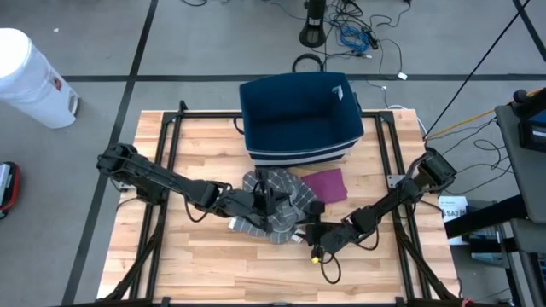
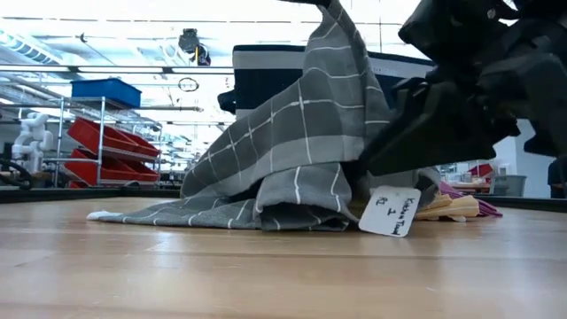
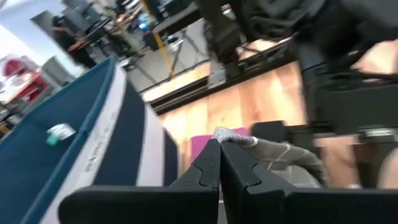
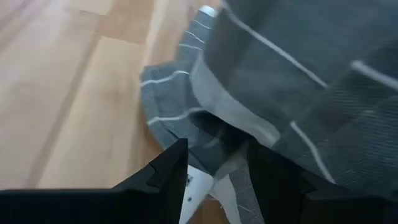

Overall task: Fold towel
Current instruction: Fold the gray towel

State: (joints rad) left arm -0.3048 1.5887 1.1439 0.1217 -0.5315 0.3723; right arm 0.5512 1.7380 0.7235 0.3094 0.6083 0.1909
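Observation:
A grey checked towel (image 1: 275, 209) lies bunched at the table's middle, and one part is drawn up into a peak (image 2: 332, 35). Its spread lower edge (image 2: 177, 213) rests on the wood. A white tag (image 2: 390, 211) hangs at its near side. My left gripper (image 1: 270, 198) reaches in from the left and is shut on the towel. My right gripper (image 1: 307, 228) comes from the right and is open. In the right wrist view its fingers (image 4: 168, 171) stand on either side of the towel's low folds (image 4: 211, 134) and the tag. My left gripper (image 3: 219, 146) pinches a small bunch of the towel's edge (image 3: 236, 135) between its two shut fingers. How many layers it has cannot be told. The towel hangs from the hold as a tent (image 2: 301, 115), with its lower folds (image 2: 292, 213) on the table.
A dark blue bin (image 1: 299, 119) stands just beyond the towel at the table's far side. A magenta cloth (image 1: 326, 184) lies to the right of the towel. There is bare wood (image 1: 213, 256) toward the near edge and on the left.

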